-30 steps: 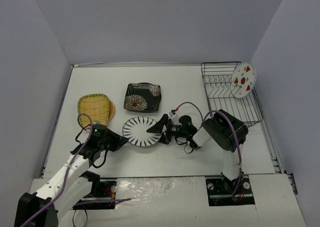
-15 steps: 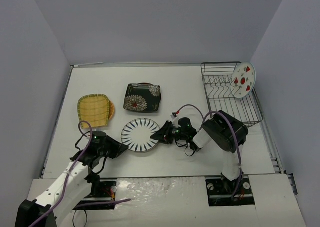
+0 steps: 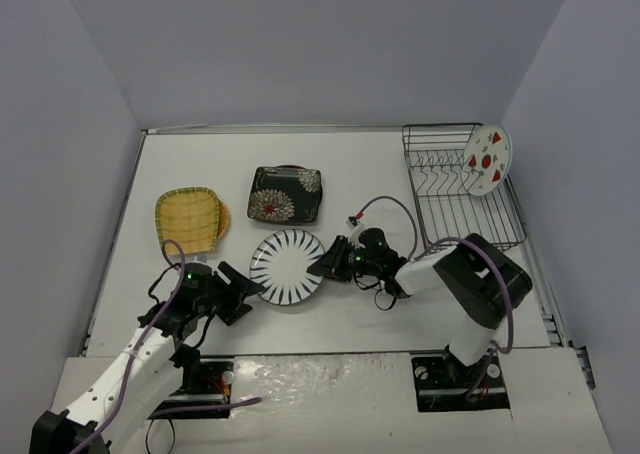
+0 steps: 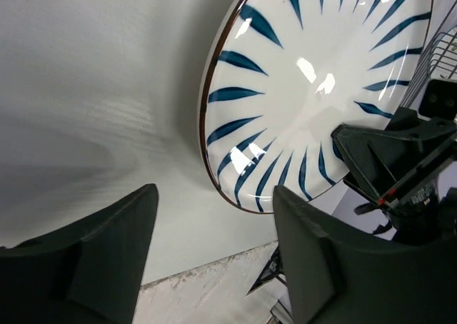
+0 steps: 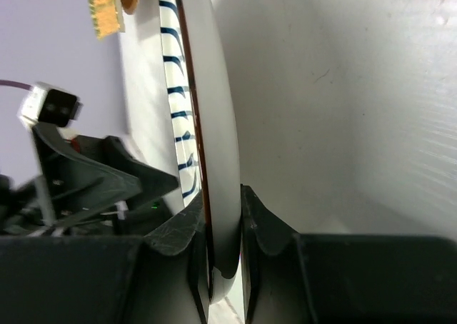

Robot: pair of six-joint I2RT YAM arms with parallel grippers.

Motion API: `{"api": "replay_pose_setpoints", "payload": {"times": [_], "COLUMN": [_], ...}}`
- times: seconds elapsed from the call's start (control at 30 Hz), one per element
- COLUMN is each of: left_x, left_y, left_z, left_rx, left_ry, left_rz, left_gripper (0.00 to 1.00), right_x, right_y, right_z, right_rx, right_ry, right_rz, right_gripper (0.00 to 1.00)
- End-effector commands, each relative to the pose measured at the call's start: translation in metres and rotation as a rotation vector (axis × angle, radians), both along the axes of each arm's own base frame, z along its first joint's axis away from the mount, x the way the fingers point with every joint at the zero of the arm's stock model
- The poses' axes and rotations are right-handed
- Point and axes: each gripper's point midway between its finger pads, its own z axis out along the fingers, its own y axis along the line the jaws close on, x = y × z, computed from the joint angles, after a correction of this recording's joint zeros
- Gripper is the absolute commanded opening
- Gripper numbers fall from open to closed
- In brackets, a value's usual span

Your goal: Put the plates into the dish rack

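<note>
Centre of the table (image 3: 390, 179): the striped plate (image 3: 287, 266) is the piece in hand. The right gripper (image 5: 223, 217) reaches in low from the right with its jaws narrowed on the plate's right rim, one finger above and one below, which shows plainly edge-on in the right wrist view. Gripping the rim makes sense, since a flat plate offers nothing else to pinch. That edge looks slightly raised and the opposite edge seems to be up off the table too, though I can't be sure. The left gripper (image 3: 244, 284) sits just beside the plate's near-left rim, jaws apart with only bare table between them, holding nothing. My guess is it held that rim and has just let go, handing the plate to the right gripper. The rack (image 3: 408, 169) is at the far right, well apart from this plate. One watermelon plate (image 3: 487, 160) stands upright in it against the right side, and the rows of tines nearer the arms are open. The floral plate (image 3: 286, 194) lies flat beyond the striped one, and the yellow plate (image 3: 186, 219) lies flat to the far left, stacked on an orange-brown plate (image 3: 224, 217). Next need, as I read it: lift higher, turn the plate on edge, and carry it right to a free slot. The risk is that a glazed rim in a thin pinch could swing or slip.
</note>
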Motion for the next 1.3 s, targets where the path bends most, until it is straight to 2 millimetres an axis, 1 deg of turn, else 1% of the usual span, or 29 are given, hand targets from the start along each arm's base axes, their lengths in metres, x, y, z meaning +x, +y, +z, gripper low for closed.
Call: {"api": "replay_pose_setpoints", "payload": {"times": [0.0,0.07,0.1,0.17,0.23,0.27,0.33,0.37,0.4,0.47,0.53,0.57,0.6,0.67,0.7,0.8,0.87,0.9,0.93,1.0,1.03,1.07,1.13,1.2,1.27], "left_x": [0.014,0.015,0.016,0.020,0.023,0.024,0.029,0.034,0.037,0.040,0.048,0.052,0.053,0.059,0.062,0.070,0.078,0.078,0.083,0.087,0.091,0.093,0.095,0.099,0.099], "left_y": [-0.002,0.000,0.000,0.002,0.007,0.012,0.018,0.020,0.022,0.028,0.038,0.044,0.049,0.056,0.060,0.065,0.063,0.064,0.061,0.059,0.056,0.056,0.056,0.054,0.055], "left_z": [0.041,0.046,0.050,0.064,0.075,0.074,0.084,0.096,0.103,0.102,0.111,0.113,0.110,0.115,0.114,0.121,0.119,0.119,0.116,0.112,0.108,0.106,0.097,0.093,0.092], "left_rx": [0.017,0.036,0.046,0.072,0.119,0.154,0.229,0.258,0.285,0.358,0.461,0.512,0.558,0.620,0.658,0.717,0.739,0.746,0.752,0.760,0.758,0.770,0.781,0.776,0.774], "left_ry": [-0.108,-0.121,-0.132,-0.170,-0.193,-0.180,-0.210,-0.240,-0.256,-0.237,-0.268,-0.275,-0.267,-0.274,-0.275,-0.305,-0.325,-0.327,-0.341,-0.346,-0.347,-0.352,-0.344,-0.350,-0.343], "left_rz": [-0.030,-0.037,-0.040,-0.054,-0.060,-0.058,-0.089,-0.102,-0.111,-0.144,-0.175,-0.192,-0.209,-0.232,-0.241,-0.270,-0.296,-0.305,-0.328,-0.356,-0.375,-0.396,-0.413,-0.403,-0.401], "left_gripper": [0.66,0.74,0.78,0.84,0.85,0.86,0.89,0.91,0.93,0.96,0.97,0.97,0.97,0.97,0.97,0.97,0.97,0.97,0.97,0.97,0.97,0.97,0.97,0.97,0.97], "right_x": [0.026,0.033,0.034,0.042,0.048,0.050,0.061,0.066,0.071,0.077,0.096,0.104,0.111,0.123,0.129,0.144,0.159,0.159,0.168,0.177,0.185,0.190,0.207,0.220,0.234], "right_y": [0.010,-0.001,-0.007,-0.025,-0.040,-0.050,-0.072,-0.082,-0.093,-0.119,-0.156,-0.174,-0.191,-0.221,-0.237,-0.276,-0.314,-0.314,-0.331,-0.347,-0.360,-0.365,-0.390,-0.410,-0.425], "right_z": [0.101,0.115,0.125,0.147,0.171,0.185,0.203,0.211,0.218,0.229,0.259,0.273,0.283,0.297,0.304,0.314,0.320,0.320,0.323,0.330,0.332,0.336,0.340,0.337,0.326], "right_rx": [0.019,-0.074,-0.118,-0.228,-0.299,-0.343,-0.444,-0.488,-0.532,-0.638,-0.698,-0.730,-0.762,-0.855,-0.885,-0.980,-1.055,-1.060,-1.097,-1.143,-1.175,-1.212,-1.254,-1.290,-1.317], "right_ry": [-0.352,-0.414,-0.454,-0.546,-0.596,-0.639,-0.696,-0.720,-0.737,-0.779,-0.823,-0.843,-0.859,-0.893,-0.891,-0.880,-0.856,-0.858,-0.859,-0.876,-0.870,-0.890,-0.898,-0.900,-0.880], "right_rz": [0.026,0.003,0.004,-0.025,-0.064,-0.070,-0.126,-0.148,-0.168,-0.193,-0.290,-0.336,-0.371,-0.422,-0.462,-0.544,-0.621,-0.619,-0.651,-0.678,-0.694,-0.689,-0.726,-0.742,-0.736], "right_gripper": [0.00,0.00,0.00,0.00,0.00,0.00,0.00,0.00,0.00,0.00,0.00,0.00,0.00,0.00,0.00,0.00,0.00,0.00,0.00,0.00,0.00,0.00,0.00,0.00,0.00]}}
